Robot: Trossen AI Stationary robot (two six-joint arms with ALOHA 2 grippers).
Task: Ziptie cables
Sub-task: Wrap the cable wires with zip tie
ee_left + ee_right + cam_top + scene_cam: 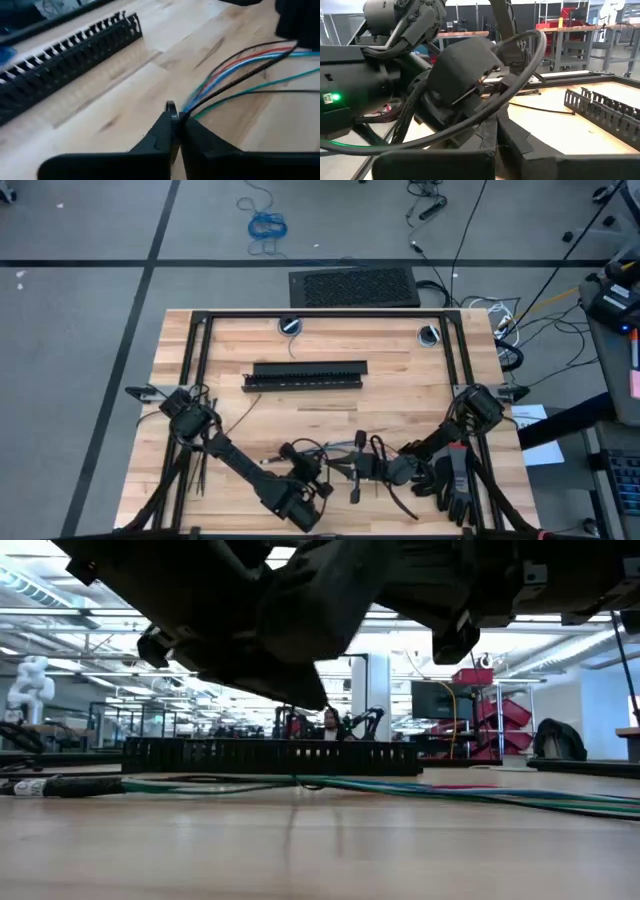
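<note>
zip tie pinched at closed left gripper [175, 120] jaws, cables fanning beyond

We see a long black slotted bar [305, 375] lying across the middle of the pale wooden worktop [400, 395]. Beyond the worktop's far edge a dark perforated mat [354, 287] rests on the grey floor, and farther off lies a coiled blue cord [267, 225].
</note>
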